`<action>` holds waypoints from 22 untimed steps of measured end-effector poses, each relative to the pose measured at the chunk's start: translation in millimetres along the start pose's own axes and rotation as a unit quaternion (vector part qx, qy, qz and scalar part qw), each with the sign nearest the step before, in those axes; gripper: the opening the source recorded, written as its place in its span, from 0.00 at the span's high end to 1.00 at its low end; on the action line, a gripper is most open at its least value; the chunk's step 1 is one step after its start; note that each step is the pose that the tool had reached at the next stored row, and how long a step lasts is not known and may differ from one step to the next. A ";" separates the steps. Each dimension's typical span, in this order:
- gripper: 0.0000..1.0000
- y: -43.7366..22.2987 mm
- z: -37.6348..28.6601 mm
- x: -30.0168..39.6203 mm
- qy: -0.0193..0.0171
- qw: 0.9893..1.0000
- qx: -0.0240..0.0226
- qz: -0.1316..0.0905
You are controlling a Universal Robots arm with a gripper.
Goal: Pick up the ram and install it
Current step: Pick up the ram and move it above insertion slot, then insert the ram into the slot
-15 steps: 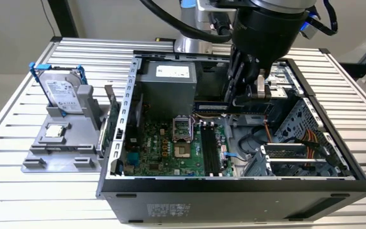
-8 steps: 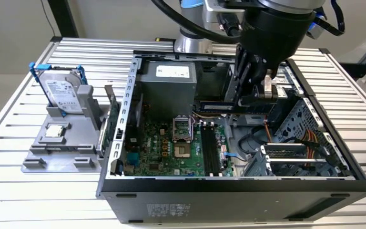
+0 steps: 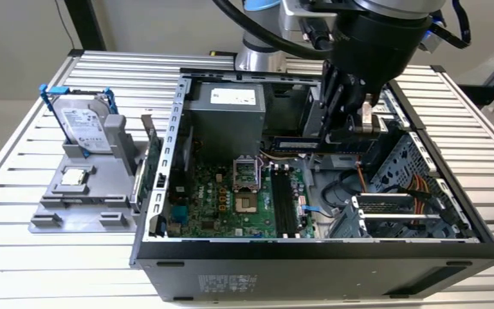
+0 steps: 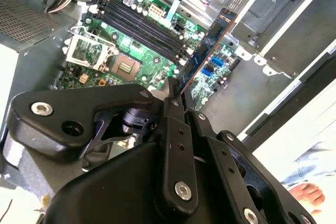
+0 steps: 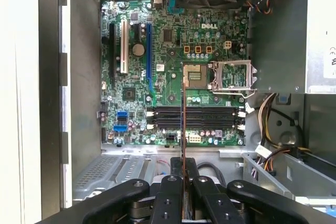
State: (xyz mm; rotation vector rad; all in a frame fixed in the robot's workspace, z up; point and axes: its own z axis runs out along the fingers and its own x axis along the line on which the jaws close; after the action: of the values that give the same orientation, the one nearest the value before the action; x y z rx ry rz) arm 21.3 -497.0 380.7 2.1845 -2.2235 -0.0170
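Note:
My gripper [image 3: 343, 134] is shut on the ram [image 3: 316, 143], a long dark-blue stick that lies level above the open computer case [image 3: 177, 129]. It hangs over the back of the motherboard [image 3: 221, 199], well above the black memory slots [image 3: 283, 203] and turned across their length. In the second wrist view the ram [image 4: 211, 43] sticks out from the gripper [image 4: 176, 94] over the board. In the first wrist view the ram [image 5: 182, 103] shows edge-on, running from the gripper [image 5: 182, 170] across the memory slots [image 5: 191, 118].
A grey power supply [image 3: 226, 109] stands at the case's back, and a drive cage [image 3: 401, 209] with cables fills the exterior view's right. The open processor socket [image 3: 245, 187] lies beside the slots. Outside the case, a grey holder [image 3: 58, 199] carries a hard drive [image 3: 84, 125] and a square chip [image 3: 75, 177].

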 end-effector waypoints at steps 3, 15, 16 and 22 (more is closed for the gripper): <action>1.00 -0.2 0.0 0.0 0.000 1.000 0.000 0.000; 1.00 -0.1 -0.1 -6.1 0.000 1.000 0.000 0.000; 1.00 -0.1 -0.1 -7.0 0.000 1.000 0.000 0.000; 1.00 0.0 -0.1 -12.4 0.000 1.000 0.000 0.000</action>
State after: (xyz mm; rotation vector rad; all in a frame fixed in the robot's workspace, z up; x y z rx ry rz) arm 21.5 -484.6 380.7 2.1845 -2.2235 -0.0171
